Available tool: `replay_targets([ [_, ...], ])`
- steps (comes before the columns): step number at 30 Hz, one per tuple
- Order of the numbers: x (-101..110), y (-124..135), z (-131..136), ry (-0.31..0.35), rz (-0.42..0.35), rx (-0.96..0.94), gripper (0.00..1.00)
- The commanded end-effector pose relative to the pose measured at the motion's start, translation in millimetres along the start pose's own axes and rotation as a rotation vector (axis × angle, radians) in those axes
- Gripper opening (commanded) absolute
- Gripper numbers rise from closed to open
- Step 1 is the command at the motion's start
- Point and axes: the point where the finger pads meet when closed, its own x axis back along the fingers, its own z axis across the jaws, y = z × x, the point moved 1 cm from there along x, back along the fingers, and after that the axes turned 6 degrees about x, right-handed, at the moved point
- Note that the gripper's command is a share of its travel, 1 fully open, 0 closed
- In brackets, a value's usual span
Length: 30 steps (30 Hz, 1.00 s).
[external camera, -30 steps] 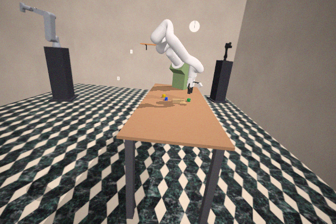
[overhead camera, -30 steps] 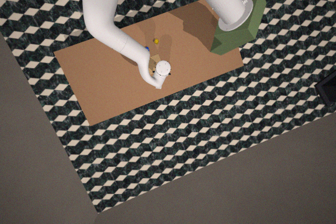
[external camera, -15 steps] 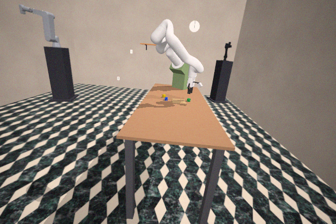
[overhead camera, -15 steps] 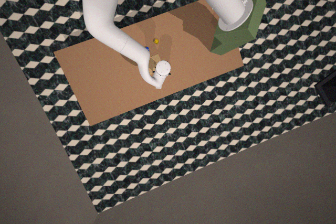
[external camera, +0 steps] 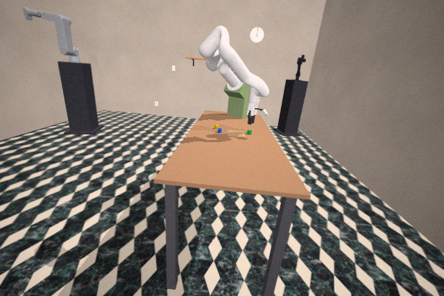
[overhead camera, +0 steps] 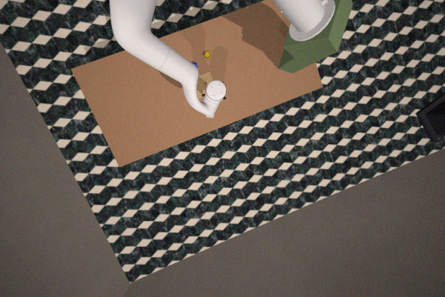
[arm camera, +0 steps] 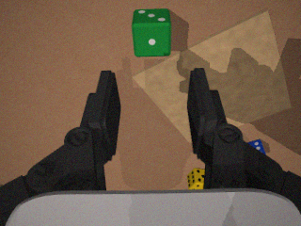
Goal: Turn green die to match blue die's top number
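The green die [arm camera: 152, 33] lies flat on the bare table just beyond a corner of the tan mat [arm camera: 220, 75], off the mat. Its top shows one pip and a visible side shows three. My gripper [arm camera: 152, 88] hangs above the table just short of the die, fingers partly spread with nothing between them. The blue die [arm camera: 256, 146] and the yellow die [arm camera: 198, 179] peek out behind my right finger. In the exterior view the green die [external camera: 249, 131] sits right of the mat [external camera: 234, 133], below the gripper [external camera: 250, 118]. In the top view my wrist hides the green die.
The blue die [external camera: 219, 130] and the yellow die [external camera: 216, 126] lie left of the mat, off it. The green robot base [external camera: 237, 100] stands at the table's far end. The table's right edge is near the green die.
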Motion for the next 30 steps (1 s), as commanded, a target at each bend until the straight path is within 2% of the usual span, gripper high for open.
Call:
replay_targets([
  [1,-1.6,-0.4,0.2,0.001,0.001,0.0,0.47],
  [30,-38.3,-0.1,-0.6,0.001,0.001,0.0,0.47],
])
